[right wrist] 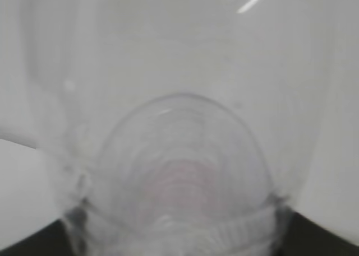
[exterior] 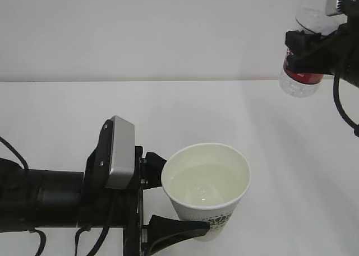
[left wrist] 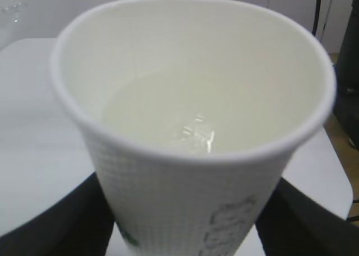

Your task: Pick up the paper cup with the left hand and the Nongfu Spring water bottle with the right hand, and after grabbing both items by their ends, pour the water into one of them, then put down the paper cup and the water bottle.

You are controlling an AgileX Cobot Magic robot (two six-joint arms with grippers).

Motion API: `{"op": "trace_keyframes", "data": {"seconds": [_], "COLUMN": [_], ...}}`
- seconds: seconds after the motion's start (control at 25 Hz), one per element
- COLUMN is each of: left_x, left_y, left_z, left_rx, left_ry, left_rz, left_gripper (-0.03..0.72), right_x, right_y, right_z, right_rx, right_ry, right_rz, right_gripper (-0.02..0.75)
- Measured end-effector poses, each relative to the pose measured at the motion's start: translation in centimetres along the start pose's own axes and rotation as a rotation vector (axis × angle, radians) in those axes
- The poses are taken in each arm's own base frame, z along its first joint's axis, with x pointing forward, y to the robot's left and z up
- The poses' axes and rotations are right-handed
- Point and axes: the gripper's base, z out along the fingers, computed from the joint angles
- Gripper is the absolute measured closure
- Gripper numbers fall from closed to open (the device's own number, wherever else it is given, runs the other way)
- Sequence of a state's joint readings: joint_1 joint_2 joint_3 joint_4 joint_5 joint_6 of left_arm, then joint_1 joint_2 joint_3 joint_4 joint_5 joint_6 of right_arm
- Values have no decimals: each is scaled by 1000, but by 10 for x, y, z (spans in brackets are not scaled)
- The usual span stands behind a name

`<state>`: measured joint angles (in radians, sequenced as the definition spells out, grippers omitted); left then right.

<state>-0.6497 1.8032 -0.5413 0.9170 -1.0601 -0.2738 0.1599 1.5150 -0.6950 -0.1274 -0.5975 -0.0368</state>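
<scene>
The white paper cup [exterior: 208,214] stands upright at the lower middle of the exterior view, clamped between the two black fingers of my left gripper [exterior: 168,197]. Clear water [exterior: 205,183] fills its lower part. The left wrist view looks down into the paper cup [left wrist: 185,200] and the water [left wrist: 174,116], with my left gripper [left wrist: 185,233] shut around its lower wall. High at the top right, well away from the cup, my right gripper [exterior: 307,57] is shut on the Nongfu Spring water bottle [exterior: 303,77] at its red label. The blurred bottle [right wrist: 179,172] fills the right wrist view.
A plain white table [exterior: 112,110] runs under both arms, with a pale wall behind it. The left arm's grey plate [exterior: 120,152] sits just left of the cup. A black cable [exterior: 342,107] hangs from the right arm at the right edge.
</scene>
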Motion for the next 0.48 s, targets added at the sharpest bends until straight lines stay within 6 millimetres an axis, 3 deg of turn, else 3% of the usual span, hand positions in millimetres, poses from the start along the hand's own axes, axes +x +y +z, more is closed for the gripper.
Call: {"op": "trace_keyframes", "data": {"seconds": [0.48], "left_x": [0], "left_y": [0], "left_z": [0], "left_rx": [0], "left_ry": [0], "left_rz": [0], "left_gripper": [153], "right_x": [6], "right_y": [-37], "right_z": [-4], "right_rx": [119], "right_ry": [20], "right_rz": [20], "right_gripper": [373]}}
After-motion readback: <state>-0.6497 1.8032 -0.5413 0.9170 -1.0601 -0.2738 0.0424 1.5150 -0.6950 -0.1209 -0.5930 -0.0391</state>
